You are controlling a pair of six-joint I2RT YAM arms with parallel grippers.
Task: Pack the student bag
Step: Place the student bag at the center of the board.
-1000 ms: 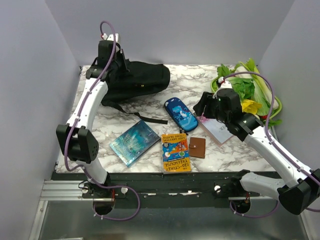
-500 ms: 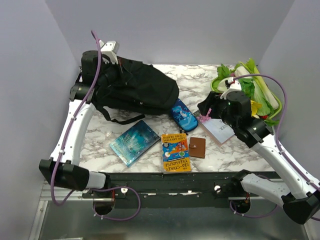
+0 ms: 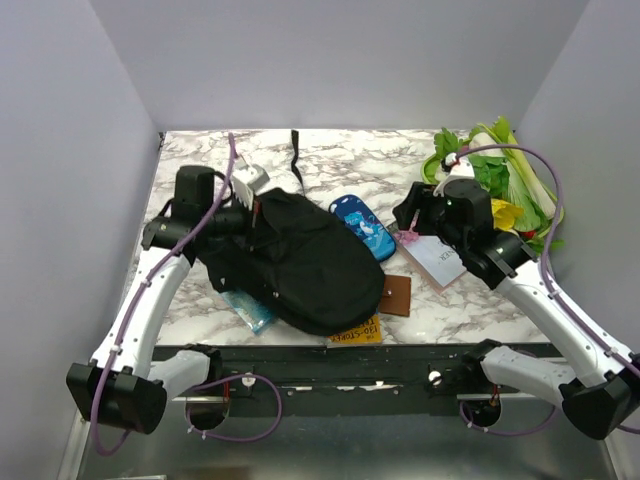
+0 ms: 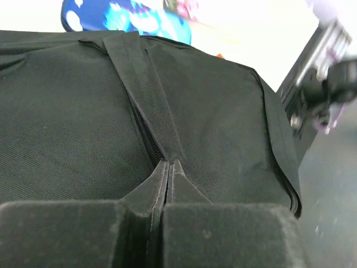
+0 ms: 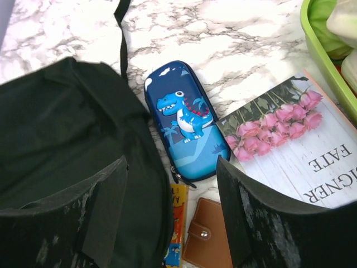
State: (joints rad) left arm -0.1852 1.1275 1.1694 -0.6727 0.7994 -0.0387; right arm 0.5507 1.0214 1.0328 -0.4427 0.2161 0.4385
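Between the pads of the left gripper (image 4: 168, 167), which are clenched fully together, sits a pinch of black webbing at a seam of the student bag (image 3: 305, 260). The wrist view is too close to tell whether a zipper pull is included.

Bag position: front-centre of the table (image 3: 190, 150), draped over the teal book (image 3: 245, 308) and most of the orange book (image 3: 358, 331), just beside the blue pencil case (image 5: 184, 120). One strap (image 3: 297, 165) trails toward the back wall.

Right gripper (image 5: 172, 167): jaws released and wide, holding nothing. It hovers above the pencil case near the bag's right edge, with the floral notebook (image 5: 301, 151) and brown wallet (image 5: 203, 240) close by.

Step in hand, as judged: positioning the bag for loading.

Recommended procedure:
1. Maintain the left pinch and raise the fabric so the books are uncovered.
2. Settle the bag on bare marble with its zipper uppermost.
3. Bring the right jaws to the opposite side of the opening, not onto loose cloth.

Risk: dragging low may sweep the books off the near edge.
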